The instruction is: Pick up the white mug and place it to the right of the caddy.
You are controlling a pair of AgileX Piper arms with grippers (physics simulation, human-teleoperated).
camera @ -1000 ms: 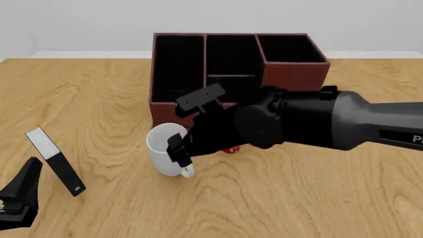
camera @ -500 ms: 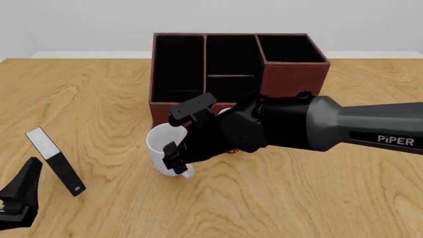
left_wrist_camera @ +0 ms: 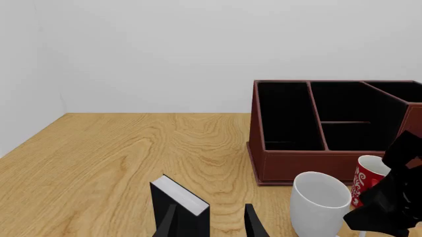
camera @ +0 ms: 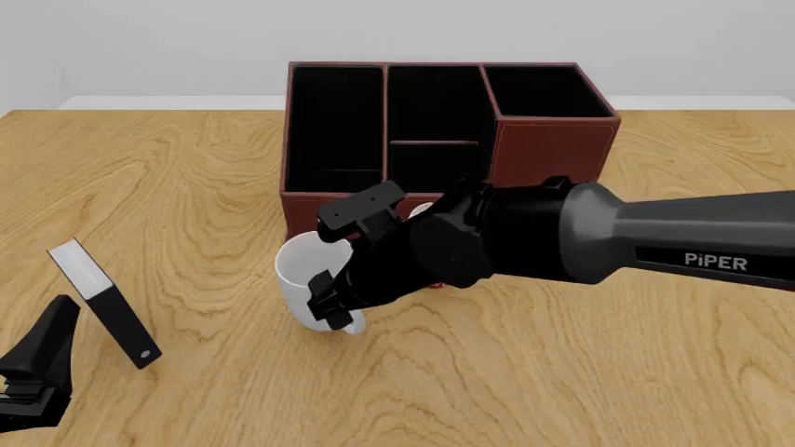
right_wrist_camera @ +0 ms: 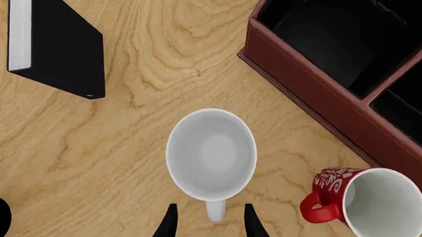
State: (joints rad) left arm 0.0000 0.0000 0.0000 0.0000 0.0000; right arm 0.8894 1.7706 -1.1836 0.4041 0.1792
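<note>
The white mug [right_wrist_camera: 211, 153] stands upright on the table in front of the caddy's [camera: 435, 121] left end. My right gripper [right_wrist_camera: 209, 221] is open above it, one finger on each side of the loop handle [right_wrist_camera: 214, 210] and clear of it. From the front, the right gripper [camera: 330, 300] covers the near right side of the white mug [camera: 298, 275]. My left gripper [camera: 37, 368] rests open at the table's near left corner with nothing in it. In the left wrist view the white mug [left_wrist_camera: 319, 205] sits beside the right arm [left_wrist_camera: 396, 197].
A red mug with white pattern [right_wrist_camera: 369, 207] stands just right of the white mug, mostly hidden behind the right arm in the front view. A black-and-white slab [camera: 106, 303] stands tilted near the left gripper. Bare wood table [camera: 646, 372] lies right of the caddy.
My right gripper has shifted left and lower onto the white mug, bringing its fingers around the handle. The mug and the left arm have not moved.
</note>
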